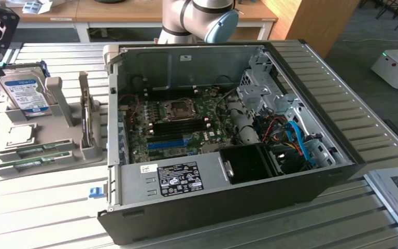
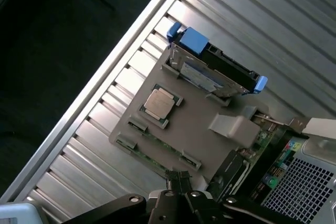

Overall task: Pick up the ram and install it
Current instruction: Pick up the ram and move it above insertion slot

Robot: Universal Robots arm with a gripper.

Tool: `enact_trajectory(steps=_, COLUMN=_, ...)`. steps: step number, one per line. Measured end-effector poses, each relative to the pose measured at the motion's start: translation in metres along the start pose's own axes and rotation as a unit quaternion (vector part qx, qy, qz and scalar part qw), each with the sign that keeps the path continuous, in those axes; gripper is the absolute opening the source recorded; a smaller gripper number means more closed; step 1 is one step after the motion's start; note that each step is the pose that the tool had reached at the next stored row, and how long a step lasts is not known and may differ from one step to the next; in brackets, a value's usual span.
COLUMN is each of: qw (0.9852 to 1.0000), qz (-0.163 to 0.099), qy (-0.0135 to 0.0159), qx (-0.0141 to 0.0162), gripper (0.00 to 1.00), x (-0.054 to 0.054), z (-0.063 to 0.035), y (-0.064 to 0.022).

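Ram (image 1: 39, 150) is seen lying flat in a slot of the grey holder (image 1: 81, 151) at the exterior view's left, beside the open computer case (image 1: 268, 207). A second green stick (image 1: 26, 164) is seated just nearer, and a hard drive (image 1: 23, 93) is stood upright at the holder's far end. Gripper (image 2: 178, 178) is seen above the holder's ram edge, fingers pressed together, nothing held; ram not yet lifted.

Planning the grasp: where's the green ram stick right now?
The thin green ram circuit-board stick lies in the grey plastic holder at the exterior view's left, beside the square silver processor chip.
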State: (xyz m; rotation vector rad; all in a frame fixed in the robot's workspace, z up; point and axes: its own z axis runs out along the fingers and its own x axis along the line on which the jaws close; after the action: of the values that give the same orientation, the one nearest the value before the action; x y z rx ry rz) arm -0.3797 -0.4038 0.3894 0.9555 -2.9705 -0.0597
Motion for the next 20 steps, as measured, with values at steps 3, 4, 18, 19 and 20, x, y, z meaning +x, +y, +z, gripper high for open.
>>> enact_trajectory(steps=3, qw=0.9998, qz=-0.017, qy=0.0007, qx=0.0001, gripper=0.10, x=0.0000, z=0.0000, y=0.0000)
enact_trajectory(steps=4, qw=0.9997, qz=-0.024, qy=0.0010, qx=0.0002, gripper=0.10, x=0.0000, z=0.0000, y=0.0000)
enact_trajectory(steps=18, qw=0.9940, qz=-0.110, qy=0.0047, qx=0.0009, gripper=0.10, x=0.0000, z=0.0002, y=0.0000)
enact_trajectory(steps=19, qw=0.9933, qz=-0.116, qy=0.0050, qx=0.0009, gripper=0.10, x=0.0000, z=0.0001, y=0.0000)
enact_trajectory(steps=20, qw=0.9926, qz=-0.122, qy=0.0052, qx=0.0010, gripper=0.10, x=0.0000, z=0.0002, y=0.0000)
